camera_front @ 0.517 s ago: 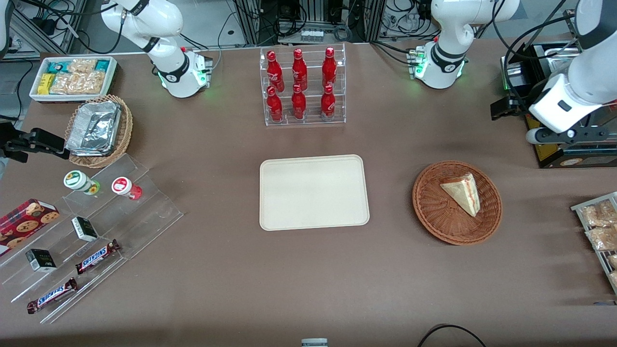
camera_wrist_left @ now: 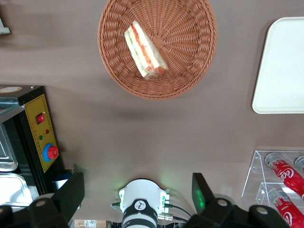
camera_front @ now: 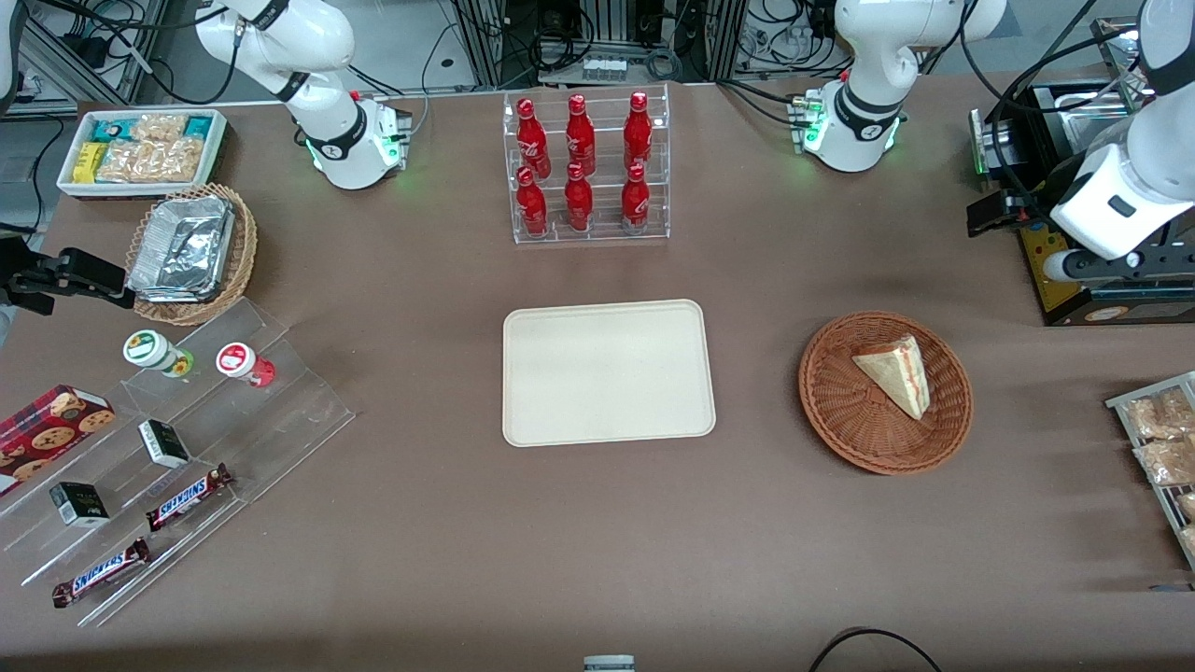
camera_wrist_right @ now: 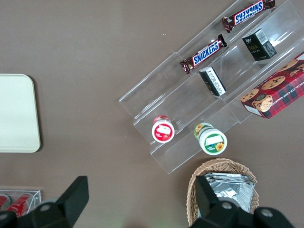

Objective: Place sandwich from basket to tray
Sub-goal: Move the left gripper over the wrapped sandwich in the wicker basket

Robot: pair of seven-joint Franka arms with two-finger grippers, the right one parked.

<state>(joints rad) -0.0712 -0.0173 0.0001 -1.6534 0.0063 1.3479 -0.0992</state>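
Observation:
The sandwich [camera_front: 896, 373] is a pale triangular wedge lying in the reddish-brown wicker basket [camera_front: 840, 411]. In the left wrist view the sandwich [camera_wrist_left: 145, 52] shows its red and green filling inside the basket [camera_wrist_left: 190, 57]. The beige tray [camera_front: 607, 371] lies flat at the table's middle, beside the basket, with nothing on it; its corner shows in the left wrist view [camera_wrist_left: 280, 66]. My left gripper [camera_front: 1134, 264] hangs high over a black box at the working arm's end of the table, farther from the front camera than the basket. Its fingers [camera_wrist_left: 71, 192] stand wide apart and hold nothing.
A black control box with a yellow panel [camera_front: 1074, 280] sits under the gripper. A clear rack of red bottles [camera_front: 583, 168] stands farther back than the tray. A wire rack of packaged snacks [camera_front: 1158, 439] lies at the working arm's end. Tiered shelves with snacks [camera_front: 177, 448] lie toward the parked arm's end.
My left arm and gripper have shifted a little toward the working arm's end of the table, away from the basket. The sandwich, basket and tray have not moved.

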